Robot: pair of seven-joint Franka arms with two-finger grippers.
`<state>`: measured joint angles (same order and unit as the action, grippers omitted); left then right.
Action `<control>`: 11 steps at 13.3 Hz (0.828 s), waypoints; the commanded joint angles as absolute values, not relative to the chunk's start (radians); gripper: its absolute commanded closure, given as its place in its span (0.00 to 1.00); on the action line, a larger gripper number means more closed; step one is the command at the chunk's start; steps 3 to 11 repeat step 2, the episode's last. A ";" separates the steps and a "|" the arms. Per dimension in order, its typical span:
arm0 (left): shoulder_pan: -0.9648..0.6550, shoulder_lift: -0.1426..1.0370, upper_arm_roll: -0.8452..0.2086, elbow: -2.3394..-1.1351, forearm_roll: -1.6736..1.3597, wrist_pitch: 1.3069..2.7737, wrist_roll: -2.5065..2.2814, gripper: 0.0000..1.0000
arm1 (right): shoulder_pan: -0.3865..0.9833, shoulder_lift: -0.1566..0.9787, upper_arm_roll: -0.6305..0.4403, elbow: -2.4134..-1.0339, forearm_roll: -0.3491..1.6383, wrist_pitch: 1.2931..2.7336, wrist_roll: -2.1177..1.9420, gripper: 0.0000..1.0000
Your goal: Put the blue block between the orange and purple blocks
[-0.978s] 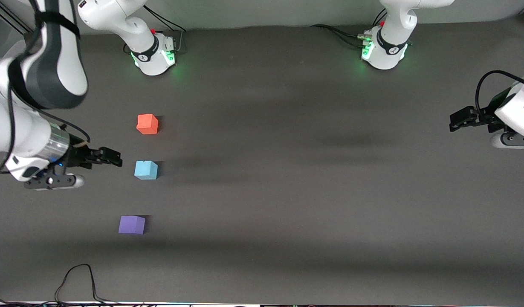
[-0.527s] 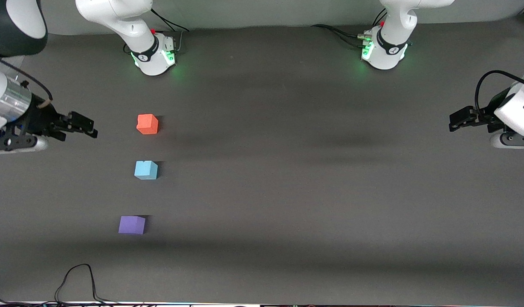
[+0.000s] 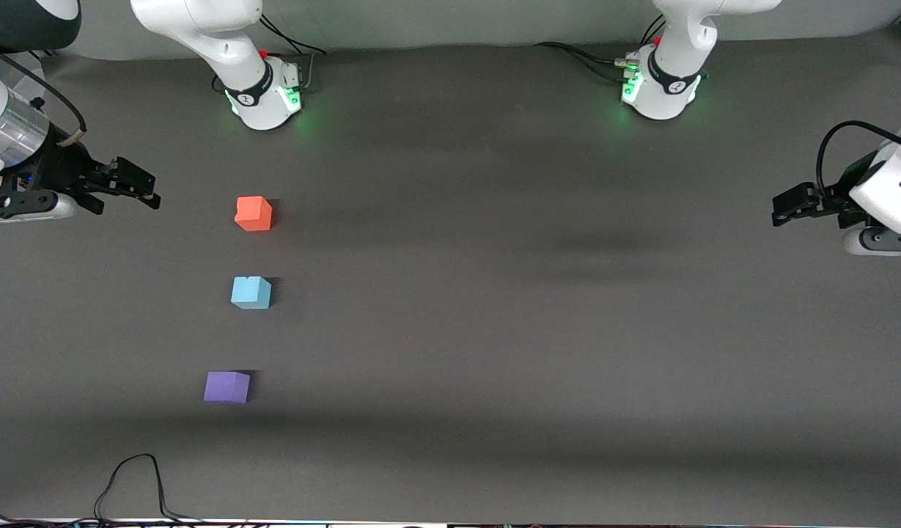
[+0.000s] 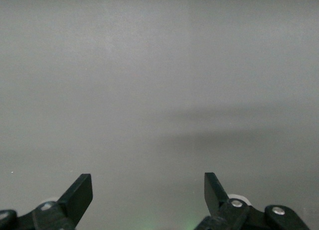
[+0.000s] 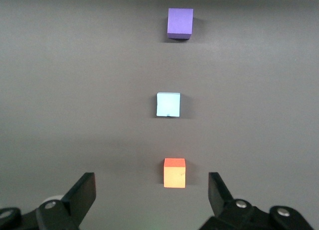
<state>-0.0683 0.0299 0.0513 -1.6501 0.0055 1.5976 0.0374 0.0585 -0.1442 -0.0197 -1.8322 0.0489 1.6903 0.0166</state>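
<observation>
With both our pincers, right and left, spread empty at the desk's ends, only a careless return could knock the blue block from between the orange block and purple block.

Dark grey table mat; black cable looped at edge nearest front camera.

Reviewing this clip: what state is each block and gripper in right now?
Blue block: on the table, free, between the other two.
Orange block: on the table, untouched.
Purple block: on the table, untouched.
Right gripper: open, empty, raised clear of the blocks.
Left gripper: open, empty, waiting.
</observation>
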 commanded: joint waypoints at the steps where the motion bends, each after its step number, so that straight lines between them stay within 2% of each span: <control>1: -0.080 0.025 0.057 -1.647 0.002 1.589 0.020 0.00 | 0.049 -0.150 -0.021 -1.850 0.025 1.712 0.025 0.00; 11: -0.080 0.025 0.058 -1.647 0.002 1.589 0.020 0.00 | 0.049 -0.152 -0.029 -1.847 0.025 1.709 0.025 0.00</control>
